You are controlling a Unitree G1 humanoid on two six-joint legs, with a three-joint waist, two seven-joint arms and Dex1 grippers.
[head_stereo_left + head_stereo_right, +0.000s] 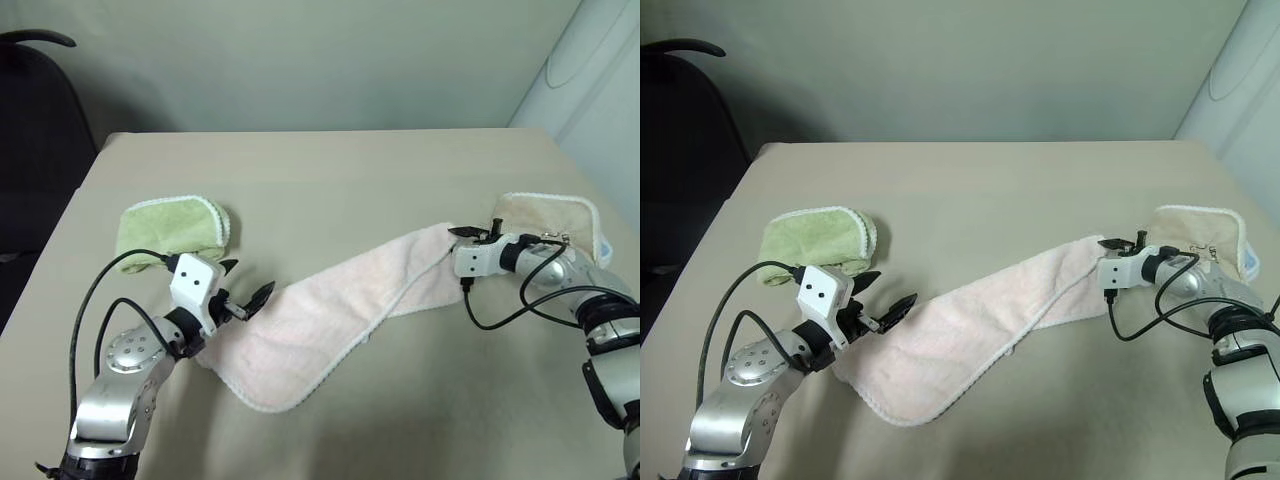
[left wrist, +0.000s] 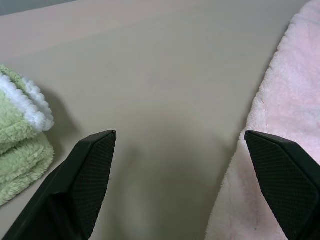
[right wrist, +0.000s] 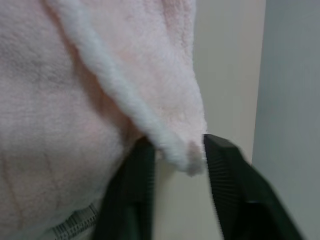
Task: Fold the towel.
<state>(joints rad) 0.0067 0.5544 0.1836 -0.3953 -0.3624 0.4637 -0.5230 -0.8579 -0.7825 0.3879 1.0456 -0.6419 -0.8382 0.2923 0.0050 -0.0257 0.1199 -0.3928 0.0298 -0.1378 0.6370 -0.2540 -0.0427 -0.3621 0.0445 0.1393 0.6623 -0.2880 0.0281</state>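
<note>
A: What takes up the most room?

B: The beige worktop (image 1: 330,180), which spreads across nearly the whole head view, with a pale wall behind it and a dark chair (image 1: 35,150) at the upper left of the frame.

A: And the task's cloth?

B: The pink towel (image 1: 330,320) is the largest cloth. It lies on the worktop as a long, loosely bunched strip, slanting from the lower left of centre up to the right of centre. Its white edging runs along the lower side.

A: Other cloths?

B: A light green towel (image 1: 172,232), folded into a small bundle, sits at the middle left, apart from the pink one. A tan towel (image 1: 545,222) lies at the right edge of the frame, partly behind the right arm.

A: What are the arms doing?

B: The left gripper (image 1: 243,288) is at the towel's lower left end. Its jaws are spread wide; in the left wrist view one finger (image 2: 92,175) stands over bare worktop near the green bundle, the other over the pink edge, with nothing between them.

A: The right one?

B: The right gripper (image 1: 472,234) is at the towel's upper right end. In the right wrist view its jaws are close together, with a corner of the pink towel and its white edging lying between the fingers (image 3: 227,175).
</note>
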